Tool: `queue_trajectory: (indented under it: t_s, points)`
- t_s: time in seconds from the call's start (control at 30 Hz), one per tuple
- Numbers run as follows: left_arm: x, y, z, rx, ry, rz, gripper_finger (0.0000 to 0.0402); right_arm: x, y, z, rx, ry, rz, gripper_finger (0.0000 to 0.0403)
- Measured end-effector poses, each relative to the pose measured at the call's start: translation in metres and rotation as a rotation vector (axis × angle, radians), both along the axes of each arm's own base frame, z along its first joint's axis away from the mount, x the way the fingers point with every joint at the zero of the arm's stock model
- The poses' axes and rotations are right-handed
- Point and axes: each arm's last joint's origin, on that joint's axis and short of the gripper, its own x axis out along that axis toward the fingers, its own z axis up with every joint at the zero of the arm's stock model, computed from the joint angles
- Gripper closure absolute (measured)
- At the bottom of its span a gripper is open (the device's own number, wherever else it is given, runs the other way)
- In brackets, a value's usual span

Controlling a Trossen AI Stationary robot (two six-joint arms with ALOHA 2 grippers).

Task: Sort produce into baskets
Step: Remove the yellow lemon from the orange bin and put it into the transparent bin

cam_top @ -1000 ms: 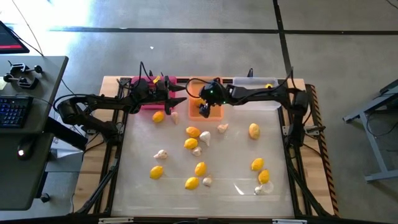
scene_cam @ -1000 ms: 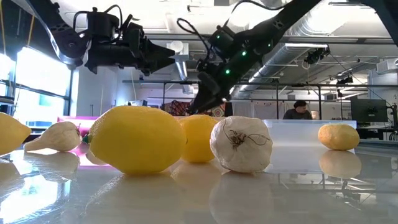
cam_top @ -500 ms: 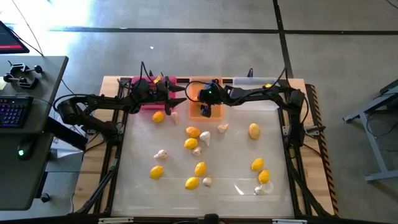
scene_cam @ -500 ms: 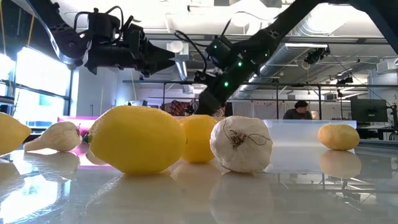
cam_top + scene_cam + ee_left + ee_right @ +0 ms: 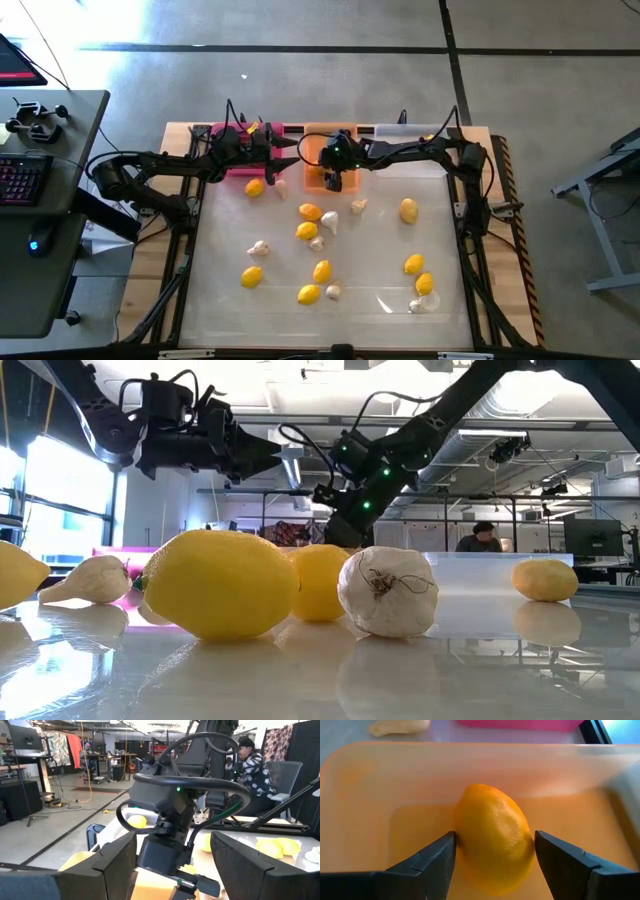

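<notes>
Nearby, garlic (image 5: pixel 399 726) and pink basket (image 5: pixel 520 724) seemingly border orange basket (image 5: pixel 365 785).

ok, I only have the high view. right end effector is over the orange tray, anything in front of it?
Observer: Yes. The right wrist view shows a lemon directly ahead of the right end effector, inside the orange tray. I can't tell whether it's gripped.
Operator: and the left one?
Observer: The left end effector is open and empty, pointing at the right arm.
Operator: anyone nearby?
Observer: The low view shows a person in the room behind the table.
</notes>
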Motion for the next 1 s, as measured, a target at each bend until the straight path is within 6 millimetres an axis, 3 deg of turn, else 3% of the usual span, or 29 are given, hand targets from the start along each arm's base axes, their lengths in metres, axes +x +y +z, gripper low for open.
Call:
queue_trajectory:
  t_s: [0.33,0.67,0.77,1.0]
  points:
    - [0.000,0.000,0.000,0.000,0.000,0.000,0.0163,-0.002,0.000,-0.002,0.033,0.015,-0.034,0.0152]
    - [0.000,0.000,-0.001,0.006,0.008,0.001,0.0163,0.000,-0.009,0.007,0.141,-0.015,-0.128,0.0225]
    - [0.000,0.000,-0.001,0.027,0.010,0.002,0.0163,0.005,-0.011,0.020,0.151,-0.013,-0.141,0.0232]
    - [0.000,0.000,-0.002,0.028,0.022,0.003,0.0163,0.001,-0.014,0.090,0.141,-0.020,-0.167,0.0235]
